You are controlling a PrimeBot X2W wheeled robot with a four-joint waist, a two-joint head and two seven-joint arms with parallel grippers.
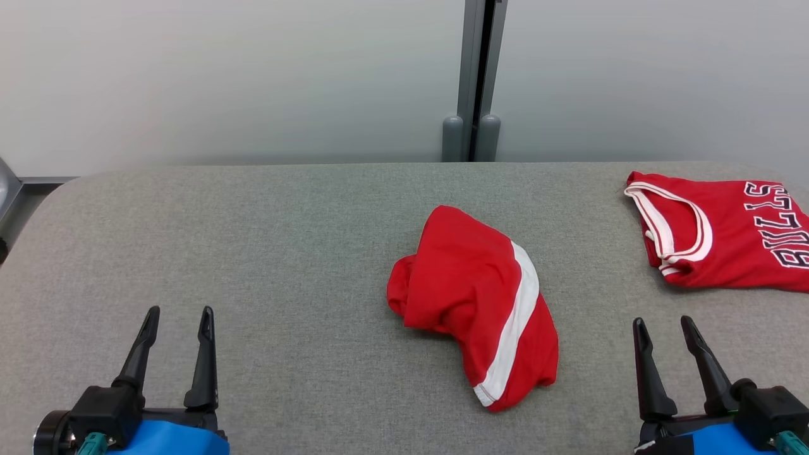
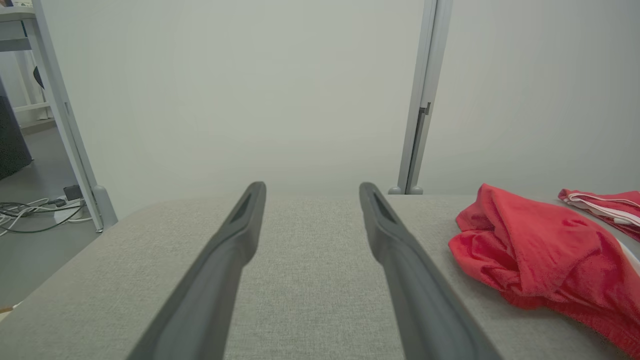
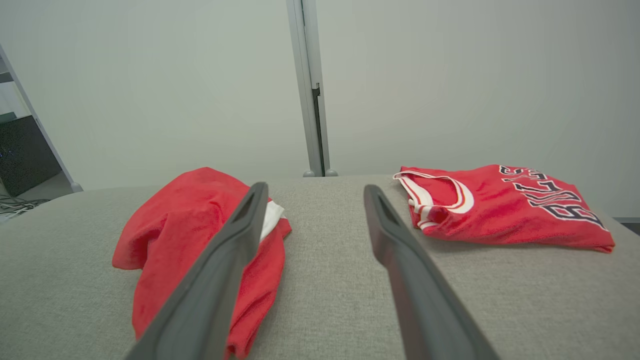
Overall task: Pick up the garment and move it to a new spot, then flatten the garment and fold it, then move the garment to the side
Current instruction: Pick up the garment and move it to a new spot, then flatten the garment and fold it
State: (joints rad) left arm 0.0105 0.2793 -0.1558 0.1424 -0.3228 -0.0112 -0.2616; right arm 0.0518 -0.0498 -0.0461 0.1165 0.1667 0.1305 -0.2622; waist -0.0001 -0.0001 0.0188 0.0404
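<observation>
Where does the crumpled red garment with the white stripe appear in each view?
Head view: the garment, centre of the grey table.
Left wrist view: garment at the right edge, right of the left tool.
Right wrist view: garment at lower left, partly behind a finger of the right tool.
Shared landmark: grey post behind the table.

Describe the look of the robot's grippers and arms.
The left gripper and right gripper match. Each has two long, dark, tapering fingers with a narrow slot near the tip, set on a black block. Behind each block sits a bright blue cover, with a small teal connector at the outer side.
</observation>
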